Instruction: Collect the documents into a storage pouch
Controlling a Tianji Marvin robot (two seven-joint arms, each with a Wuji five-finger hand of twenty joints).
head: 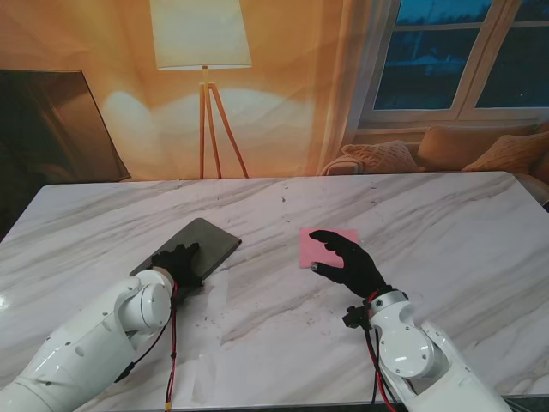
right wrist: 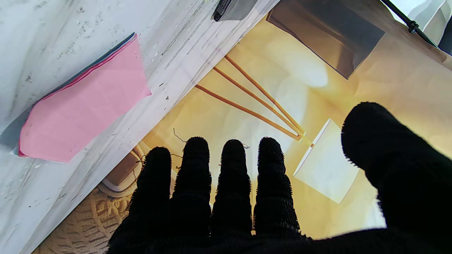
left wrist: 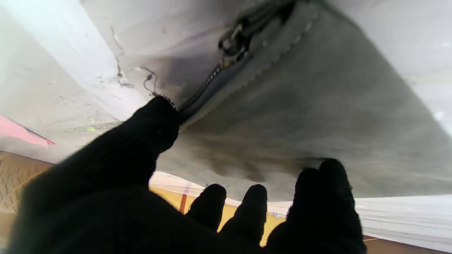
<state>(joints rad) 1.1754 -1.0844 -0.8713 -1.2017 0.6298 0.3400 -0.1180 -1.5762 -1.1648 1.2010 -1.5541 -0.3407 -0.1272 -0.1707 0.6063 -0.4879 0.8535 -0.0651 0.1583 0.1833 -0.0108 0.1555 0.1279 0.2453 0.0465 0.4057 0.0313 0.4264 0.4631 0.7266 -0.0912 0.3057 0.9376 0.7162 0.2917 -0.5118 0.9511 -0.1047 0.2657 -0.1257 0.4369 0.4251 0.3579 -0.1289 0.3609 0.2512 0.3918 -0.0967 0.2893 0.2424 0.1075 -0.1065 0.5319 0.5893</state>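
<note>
My left hand (head: 178, 262) spread flat on the near end of the grey pouch (head: 199, 245), grasping nothing, my right hand (head: 347, 260) open, fingers apart, hovering over the pink documents (head: 323, 243), marble table (head: 446, 232) beneath

The left hand (head: 178, 262) covers the near corner of the grey pouch (head: 193, 245), so whether its fingers press the fabric cannot be told; the left wrist view there is motion-blurred. The right hand (head: 347, 260) hides the near right edge of the pink documents (head: 322, 244); it hovers well above them, not touching.
</note>
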